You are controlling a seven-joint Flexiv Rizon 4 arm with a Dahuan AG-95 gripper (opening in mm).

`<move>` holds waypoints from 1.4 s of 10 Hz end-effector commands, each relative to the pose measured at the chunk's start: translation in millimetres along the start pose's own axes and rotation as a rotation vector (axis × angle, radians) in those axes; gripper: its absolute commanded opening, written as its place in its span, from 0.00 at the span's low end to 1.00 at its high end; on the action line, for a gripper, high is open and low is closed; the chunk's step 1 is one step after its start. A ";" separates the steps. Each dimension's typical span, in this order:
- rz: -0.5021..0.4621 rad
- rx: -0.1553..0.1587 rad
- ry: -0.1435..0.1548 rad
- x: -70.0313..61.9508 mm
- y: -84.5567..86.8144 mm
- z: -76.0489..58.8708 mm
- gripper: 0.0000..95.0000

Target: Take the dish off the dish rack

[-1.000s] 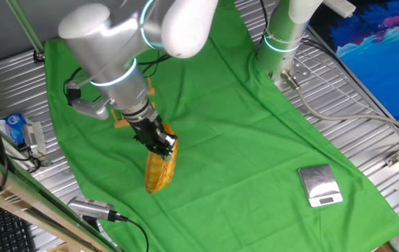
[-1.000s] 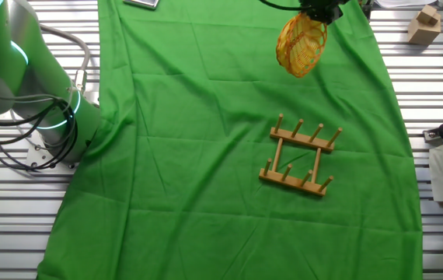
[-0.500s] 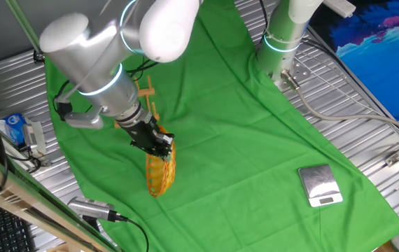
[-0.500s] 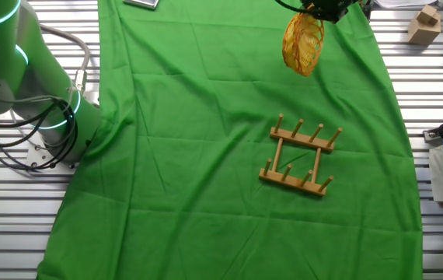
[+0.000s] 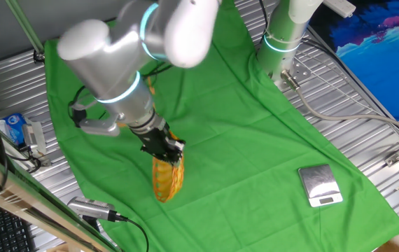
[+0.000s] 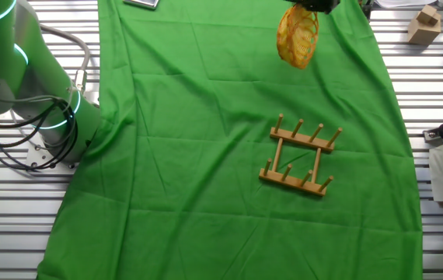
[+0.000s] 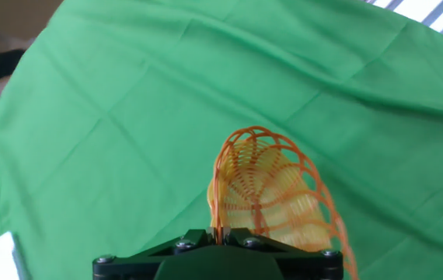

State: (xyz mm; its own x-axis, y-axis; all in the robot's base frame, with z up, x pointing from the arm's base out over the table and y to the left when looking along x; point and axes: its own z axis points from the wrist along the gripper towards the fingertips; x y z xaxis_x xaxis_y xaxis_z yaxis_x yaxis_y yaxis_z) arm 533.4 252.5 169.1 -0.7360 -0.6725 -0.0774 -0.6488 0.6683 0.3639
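Two fingers of the gripper [image 5: 166,148] are clamped on the upper rim of the dish [image 5: 166,178], which is held on edge & hangs below the pincer over the green cloth [image 5: 241,133]; contact w/ the cloth can't be told. Dish rack [image 6: 299,157] is seen well apart from the dish, standing on the cloth w/ nothing between its pegs. Silver scale [image 5: 319,185] lies near the cloth's edge, well away from both.

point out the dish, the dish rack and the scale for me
dish [image 6: 297,39], the other fixed view, middle of its woven face
dish rack [image 6: 299,157], the other fixed view, centre of its slatted base
scale [image 5: 319,184], one fixed view, middle of its silver top
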 end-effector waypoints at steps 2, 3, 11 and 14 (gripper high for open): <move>0.077 0.044 -0.068 -15.8 3.6 15.2 0.00; 0.077 0.044 -0.070 -16.0 2.8 16.7 0.00; 0.052 0.051 -0.063 -16.8 -6.3 33.0 0.00; 0.051 0.047 -0.064 -21.0 -8.4 31.6 0.00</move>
State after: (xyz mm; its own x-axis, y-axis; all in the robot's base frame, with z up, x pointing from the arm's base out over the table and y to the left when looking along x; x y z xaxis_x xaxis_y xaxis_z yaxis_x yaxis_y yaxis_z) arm 548.8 271.2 138.1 -0.7777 -0.6178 -0.1165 -0.6175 0.7158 0.3260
